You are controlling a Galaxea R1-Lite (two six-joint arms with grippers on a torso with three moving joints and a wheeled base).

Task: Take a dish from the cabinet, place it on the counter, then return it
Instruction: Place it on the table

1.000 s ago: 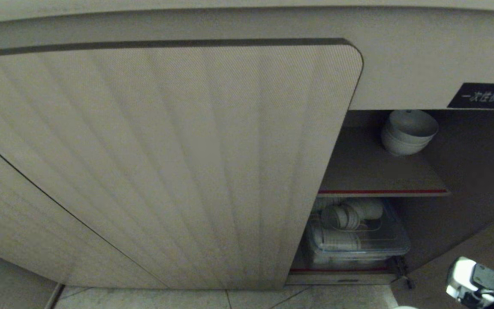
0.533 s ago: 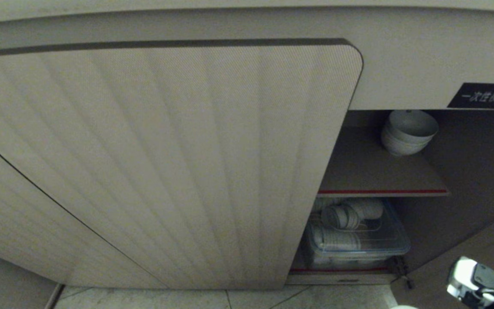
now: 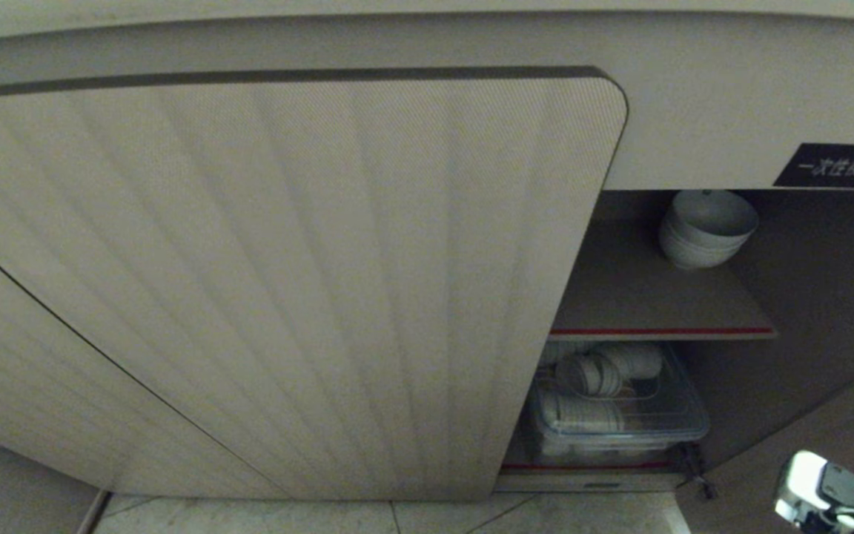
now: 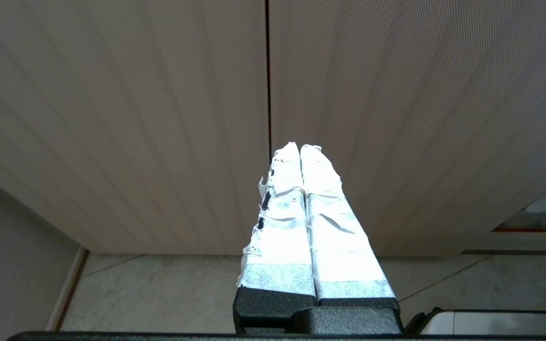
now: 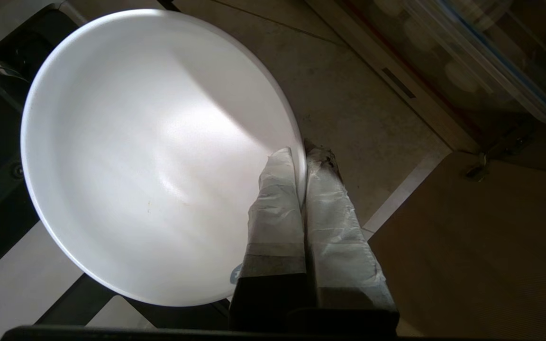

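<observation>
Since the earlier frame the right gripper (image 5: 300,154) has moved slightly at the lower right of the head view; nothing else has shifted. Its fingers (image 5: 277,199) pinch the rim of the dish (image 5: 150,151), held above the floor. The left gripper (image 4: 300,151) has its fingers pressed together, empty, facing the cabinet (image 3: 286,282) doors. A stack of bowls (image 3: 705,226) sits on the shelf (image 3: 657,304) at right.

Right gripper (image 5: 301,154): taped fingers (image 5: 273,199) pinched together on the rim of the bowl (image 5: 150,151), one inside the wall, one outside; bowl carried low, above the floor. Right wrist visible at the lower right corner of the head view. Left gripper (image 4: 300,149): fingers pressed together, empty, parked low.
</observation>
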